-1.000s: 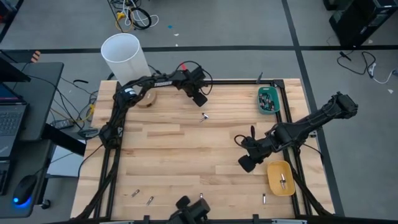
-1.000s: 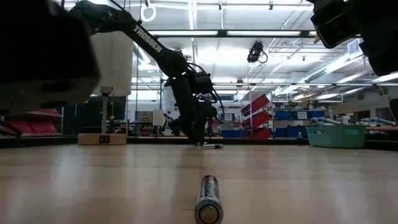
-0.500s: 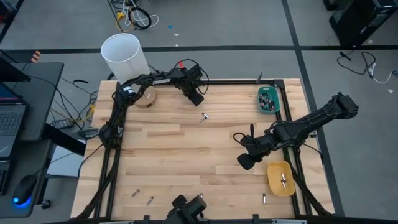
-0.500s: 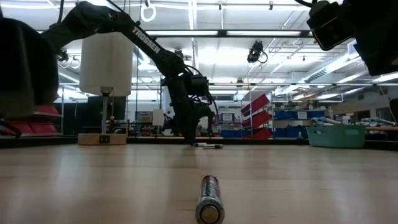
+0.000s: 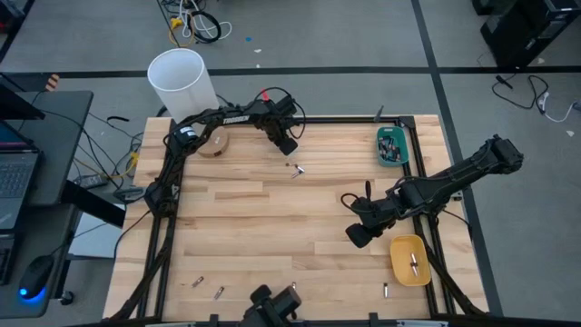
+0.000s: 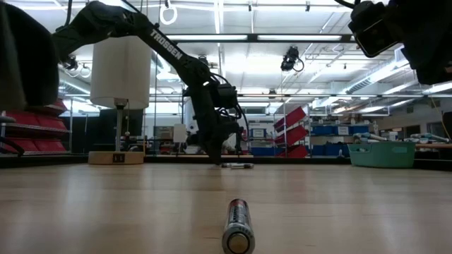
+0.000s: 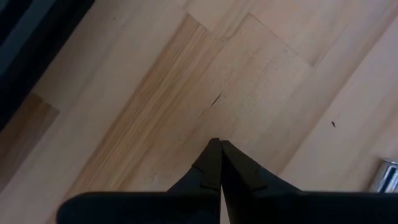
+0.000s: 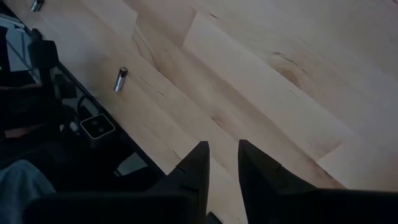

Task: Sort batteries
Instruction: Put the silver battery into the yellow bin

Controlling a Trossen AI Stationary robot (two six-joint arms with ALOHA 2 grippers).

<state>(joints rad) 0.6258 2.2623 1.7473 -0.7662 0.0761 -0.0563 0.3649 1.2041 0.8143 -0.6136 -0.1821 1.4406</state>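
Nearest the table's front edge, we note loose batteries: one [image 5: 385,291] at about 5 o'clock from the table centre and two [image 5: 207,287] at 7 o'clock, with two more [image 5: 413,261] lying in the yellow tray [image 5: 401,271] at 4 o'clock. Just beyond that tray we see the right gripper [image 5: 358,236] above bare wood, its fingers [image 8: 193,165] a narrow gap apart and holding nothing. Farther back, the left gripper [image 5: 289,145] sits at 12 o'clock, fingers [image 7: 210,163] pressed together on nothing, a battery [image 5: 295,169] lying just beside it, and the teal tray [image 5: 383,136] holding more at 2 o'clock.
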